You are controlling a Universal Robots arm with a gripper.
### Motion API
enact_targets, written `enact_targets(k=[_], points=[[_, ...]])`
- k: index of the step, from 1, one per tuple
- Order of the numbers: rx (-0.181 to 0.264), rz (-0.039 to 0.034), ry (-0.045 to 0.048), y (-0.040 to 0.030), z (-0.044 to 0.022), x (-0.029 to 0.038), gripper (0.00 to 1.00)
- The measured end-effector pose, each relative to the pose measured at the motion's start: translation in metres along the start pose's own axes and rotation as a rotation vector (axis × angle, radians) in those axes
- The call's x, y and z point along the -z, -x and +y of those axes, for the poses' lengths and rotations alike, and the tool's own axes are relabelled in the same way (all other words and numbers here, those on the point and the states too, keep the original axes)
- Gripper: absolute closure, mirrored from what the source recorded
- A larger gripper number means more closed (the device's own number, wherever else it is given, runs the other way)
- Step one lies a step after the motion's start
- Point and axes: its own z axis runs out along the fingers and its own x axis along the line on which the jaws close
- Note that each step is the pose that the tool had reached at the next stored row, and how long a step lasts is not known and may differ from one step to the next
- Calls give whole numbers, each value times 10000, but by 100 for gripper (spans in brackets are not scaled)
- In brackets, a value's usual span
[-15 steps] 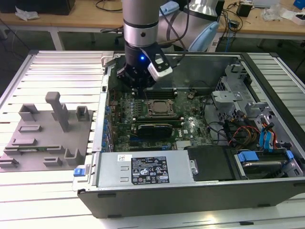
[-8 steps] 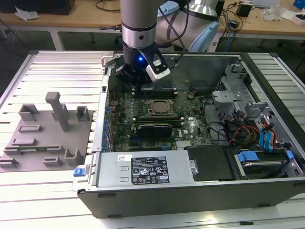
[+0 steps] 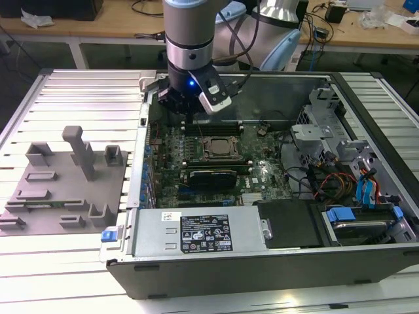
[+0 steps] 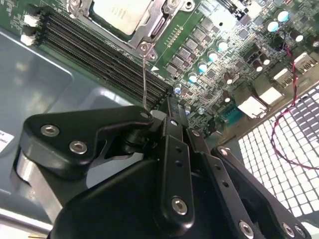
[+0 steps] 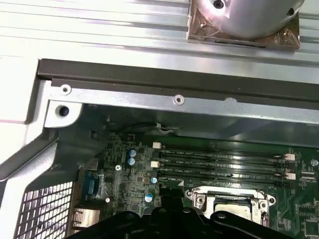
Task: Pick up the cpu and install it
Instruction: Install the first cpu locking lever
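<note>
The cpu lies flat in the motherboard socket inside the open computer case, its pale silvery top framed by the metal socket bracket. Both wrist views show it: cpu and cpu. My gripper hangs over the board toward the exterior view's left of the socket, near the case's back corner. Its dark fingers look shut, with nothing between them. A thin metal lever rod runs from the socket's corner to the fingertips. The gripper stands beside the black memory slots.
Grey fixture blocks stand on the ribbed table at the exterior view's left. In the case are a power supply at the front and drive cages with cables on the exterior view's right. The case wall is close behind the gripper.
</note>
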Motion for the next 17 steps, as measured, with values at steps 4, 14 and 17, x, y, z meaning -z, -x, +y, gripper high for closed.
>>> enact_targets(k=[4, 14, 17], points=[[0, -13, 157, 0, -6, -26, 89], [-6, -26, 299, 171, -29, -34, 89], [-15, -28, 298, 271, -44, -37, 89]])
